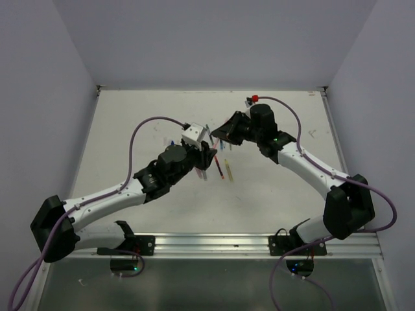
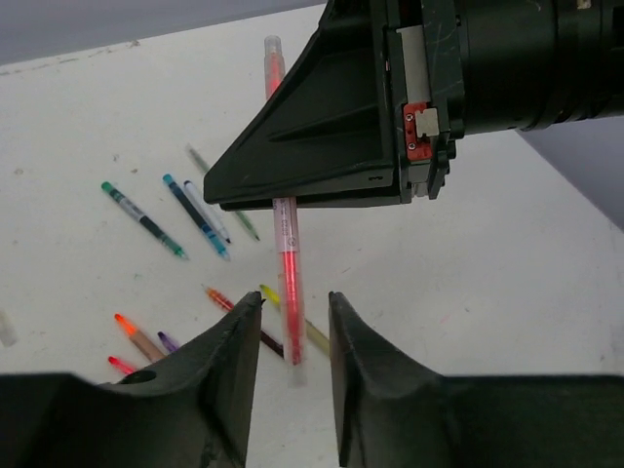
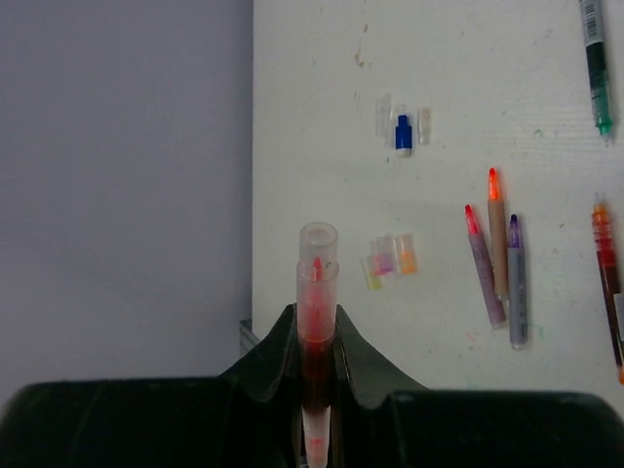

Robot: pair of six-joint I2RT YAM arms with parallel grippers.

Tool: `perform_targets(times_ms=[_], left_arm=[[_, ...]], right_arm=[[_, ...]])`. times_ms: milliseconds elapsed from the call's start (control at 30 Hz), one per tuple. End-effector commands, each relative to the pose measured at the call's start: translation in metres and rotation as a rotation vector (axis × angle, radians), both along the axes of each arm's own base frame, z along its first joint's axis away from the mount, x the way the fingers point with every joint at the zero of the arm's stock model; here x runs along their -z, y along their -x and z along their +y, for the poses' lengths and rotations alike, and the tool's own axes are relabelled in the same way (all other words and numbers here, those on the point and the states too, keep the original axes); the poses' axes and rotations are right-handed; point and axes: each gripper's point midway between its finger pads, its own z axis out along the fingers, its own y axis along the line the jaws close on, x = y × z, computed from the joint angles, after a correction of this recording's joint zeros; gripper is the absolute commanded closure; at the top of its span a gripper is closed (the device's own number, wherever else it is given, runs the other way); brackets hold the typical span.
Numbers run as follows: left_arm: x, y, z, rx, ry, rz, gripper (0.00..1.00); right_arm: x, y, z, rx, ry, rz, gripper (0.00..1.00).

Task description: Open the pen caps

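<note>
The right gripper (image 3: 316,324) has its jaws clamped on one red translucent plastic pen (image 3: 317,292), with a clear tubular cap (image 3: 318,239) over its tip. The left gripper (image 2: 293,304) has its jaws narrowly parted around one end. On the white table (image 3: 458,58) lie four loose coloured caps (image 3: 387,261) and three uncapped pens (image 3: 498,244) side by side.

One red pen (image 3: 317,302), clear cap (image 3: 318,242) still on, held above the counter (image 3: 312,117). Loose on counter: blue cap (image 3: 404,134); yellow, pink and orange caps (image 3: 390,259) clustered; uncapped pens (image 3: 497,234) side by side.

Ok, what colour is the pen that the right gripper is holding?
The pen is red, clear cap on; right wrist view shows it best.
</note>
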Motion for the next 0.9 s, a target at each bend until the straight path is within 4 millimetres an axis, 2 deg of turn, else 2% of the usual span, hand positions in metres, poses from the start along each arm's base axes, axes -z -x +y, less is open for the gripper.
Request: perform_targets(times_ms=[0, 67, 100, 133, 233, 367, 533, 700, 767, 867], left_arm=[[-0.02, 0.002, 0.012, -0.032, 0.077, -0.017, 0.59], [-0.013, 0.002, 0.022, -0.048, 0.082, 0.002, 0.43], [-0.017, 0.004, 0.024, -0.032, 0.097, -0.005, 0.42], [-0.012, 0.003, 0.028, -0.038, 0.092, -0.002, 0.4], [-0.009, 0.003, 0.032, -0.025, 0.089, 0.003, 0.41], [0.005, 0.005, 0.031, -0.001, 0.085, 0.026, 0.42], [0.007, 0.015, 0.01, 0.125, 0.12, 0.036, 0.46], [0.014, 0.015, 0.0, 0.161, 0.112, 0.054, 0.43], [0.009, 0.014, -0.005, 0.181, 0.118, 0.05, 0.43], [0.015, 0.012, -0.009, 0.182, 0.107, 0.072, 0.44]], right_arm=[[-0.009, -0.011, -0.013, 0.036, 0.086, -0.081, 1.0], [-0.009, -0.01, -0.014, 0.029, 0.096, -0.092, 1.0], [-0.008, -0.008, -0.012, 0.015, 0.095, -0.093, 1.0], [-0.009, -0.008, -0.012, 0.006, 0.096, -0.094, 1.0], [-0.008, -0.005, -0.008, -0.02, 0.086, -0.092, 1.0], [-0.012, -0.004, -0.007, -0.026, 0.076, -0.101, 1.0], [-0.009, -0.002, -0.003, -0.044, 0.072, -0.093, 1.0], [-0.008, -0.002, 0.001, -0.054, 0.072, -0.095, 1.0], [-0.01, -0.002, 0.003, -0.061, 0.068, -0.097, 1.0], [-0.012, 0.005, 0.007, -0.074, 0.066, -0.107, 1.0]])
